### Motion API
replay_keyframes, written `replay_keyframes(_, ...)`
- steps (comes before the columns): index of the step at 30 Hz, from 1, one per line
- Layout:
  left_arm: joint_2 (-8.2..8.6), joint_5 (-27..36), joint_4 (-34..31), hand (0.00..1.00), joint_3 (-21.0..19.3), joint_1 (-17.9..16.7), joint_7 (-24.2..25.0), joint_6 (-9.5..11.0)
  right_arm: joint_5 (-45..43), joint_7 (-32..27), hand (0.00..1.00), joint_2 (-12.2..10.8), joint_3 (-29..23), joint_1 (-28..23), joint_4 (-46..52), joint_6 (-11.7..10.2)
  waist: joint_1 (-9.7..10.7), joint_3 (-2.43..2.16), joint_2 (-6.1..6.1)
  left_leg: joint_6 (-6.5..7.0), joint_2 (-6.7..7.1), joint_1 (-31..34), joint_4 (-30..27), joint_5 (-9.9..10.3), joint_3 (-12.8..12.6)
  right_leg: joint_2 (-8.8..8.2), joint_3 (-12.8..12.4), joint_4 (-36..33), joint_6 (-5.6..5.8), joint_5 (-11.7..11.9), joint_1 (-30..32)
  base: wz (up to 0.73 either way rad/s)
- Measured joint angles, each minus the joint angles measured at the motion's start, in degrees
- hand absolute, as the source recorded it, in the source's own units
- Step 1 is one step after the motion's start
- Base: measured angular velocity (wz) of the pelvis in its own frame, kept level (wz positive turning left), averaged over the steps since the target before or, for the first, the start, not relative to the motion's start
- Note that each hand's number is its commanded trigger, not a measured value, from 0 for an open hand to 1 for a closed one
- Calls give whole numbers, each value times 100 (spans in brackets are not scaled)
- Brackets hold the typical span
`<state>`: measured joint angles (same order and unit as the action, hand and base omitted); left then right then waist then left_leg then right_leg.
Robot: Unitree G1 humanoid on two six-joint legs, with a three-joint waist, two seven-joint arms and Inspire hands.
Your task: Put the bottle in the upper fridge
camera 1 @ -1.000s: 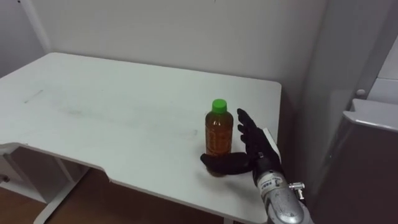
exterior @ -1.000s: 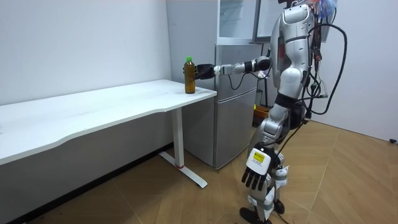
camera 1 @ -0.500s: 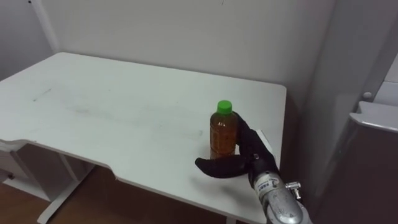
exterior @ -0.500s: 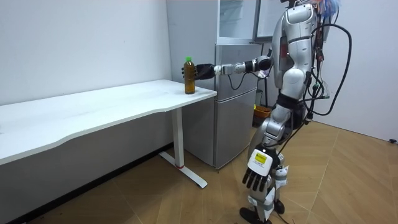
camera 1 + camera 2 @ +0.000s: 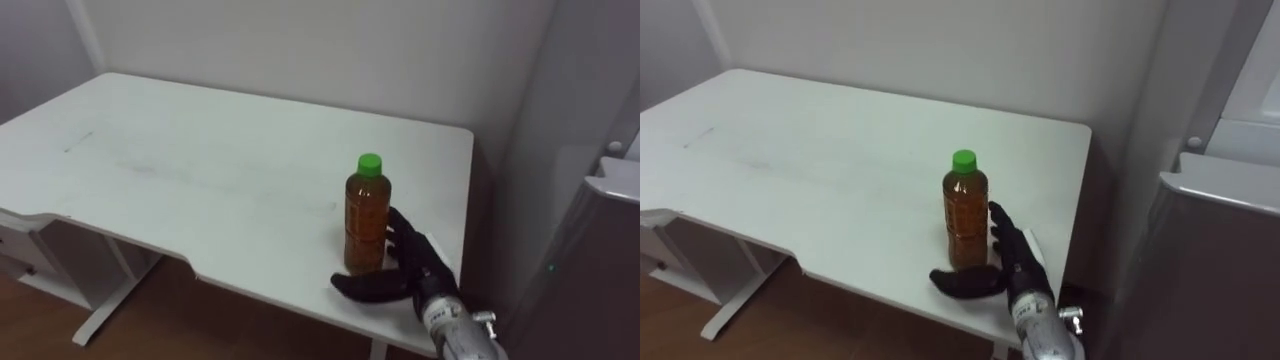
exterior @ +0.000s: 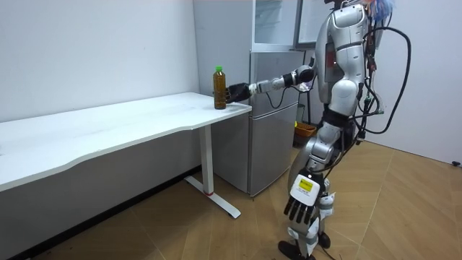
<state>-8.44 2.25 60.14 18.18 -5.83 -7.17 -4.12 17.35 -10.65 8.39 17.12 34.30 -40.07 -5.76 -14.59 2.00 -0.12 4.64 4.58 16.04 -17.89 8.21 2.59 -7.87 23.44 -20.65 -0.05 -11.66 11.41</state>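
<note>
A clear plastic bottle (image 5: 365, 215) of amber drink with a round green cap stands upright on the smooth white bench (image 5: 200, 170), near its front right corner, just beside the boxy grey fridge (image 6: 271, 108). The matte black right hand (image 5: 410, 270) lies spread at its base, thumb in front and fingers alongside, not clasping it. The left hand (image 6: 303, 201) hangs loose by the leg.

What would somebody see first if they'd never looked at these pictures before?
Probably the brown plastic bottle with the bright green cap, standing upright near the right front corner of the white table. Next comes the robot's black right hand, open at the bottle's base, with its thumb in front and its fingers to the bottle's right. A tall grey fridge stands just past the table's end.
</note>
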Motion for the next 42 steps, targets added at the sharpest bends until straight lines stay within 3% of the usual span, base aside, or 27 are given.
replay_keyframes(5,32,69,-9,0,11,-9,-18,48,37,-101,0,54,-103,76,-182,-191,-16,15,55,-1,16,155,-101,0,60,-15,-1,-96,-11,-12,138,6)
replay_keyframes(24,63,386,-37,0,57,-81,-74,202,54,-330,0,74,-436,303,-483,-238,-162,41,1,-25,77,253,-148,-42,100,-138,59,-310,-43,-184,277,2)
replay_keyframes(32,42,380,3,0,52,-53,175,235,-339,-342,0,56,-424,349,-468,-238,-308,25,-33,-30,62,300,-147,-45,79,-125,38,-306,-53,-176,335,-1)
replay_keyframes(42,-1,386,21,0,130,-77,173,291,-363,-302,0,30,-144,601,-468,-232,-365,43,-102,-36,63,342,-140,-51,105,-119,85,-306,-54,-164,347,1)
